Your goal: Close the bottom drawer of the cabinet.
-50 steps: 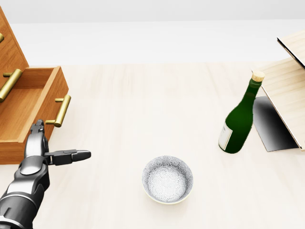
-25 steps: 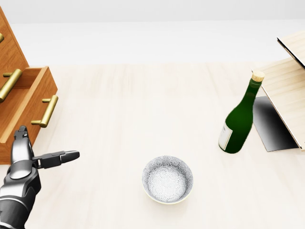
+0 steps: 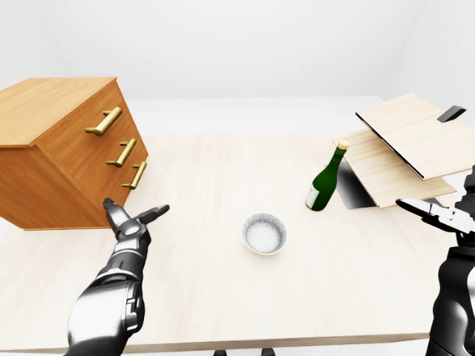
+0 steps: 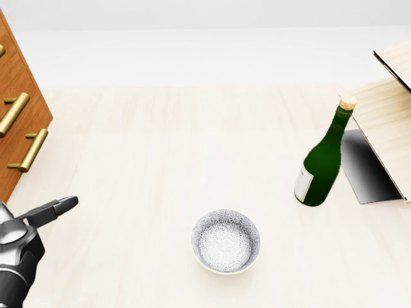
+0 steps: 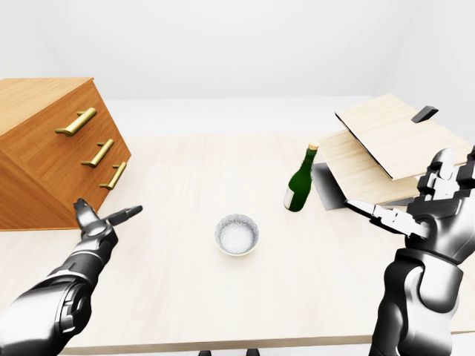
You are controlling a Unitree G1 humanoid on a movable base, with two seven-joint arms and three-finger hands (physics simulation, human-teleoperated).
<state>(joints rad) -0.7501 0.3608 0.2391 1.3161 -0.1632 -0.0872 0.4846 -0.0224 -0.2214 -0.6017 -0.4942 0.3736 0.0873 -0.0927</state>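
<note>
A pale wooden table (image 3: 223,297) under white walls carries everything here. Nearest to us, our left hand (image 3: 128,222) hovers just off the cabinet's lower corner with its fingers spread apart, holding nothing. Our right hand (image 5: 427,211) is raised at the right edge, also spread and empty.

Then comes the patterned bowl (image 3: 264,233) in the middle, and beyond it the green bottle (image 3: 325,180) standing beside a tilted wooden board stand (image 3: 404,148).

The cabinet (image 3: 67,152) sits at the left of the table. One second ago its bottom drawer (image 3: 136,175) was pulled far out, half a second ago it was half in, and now its face lies level with the two above. We judge the task practically done. Nothing stands in the way; the hand only needs to draw clear.
</note>
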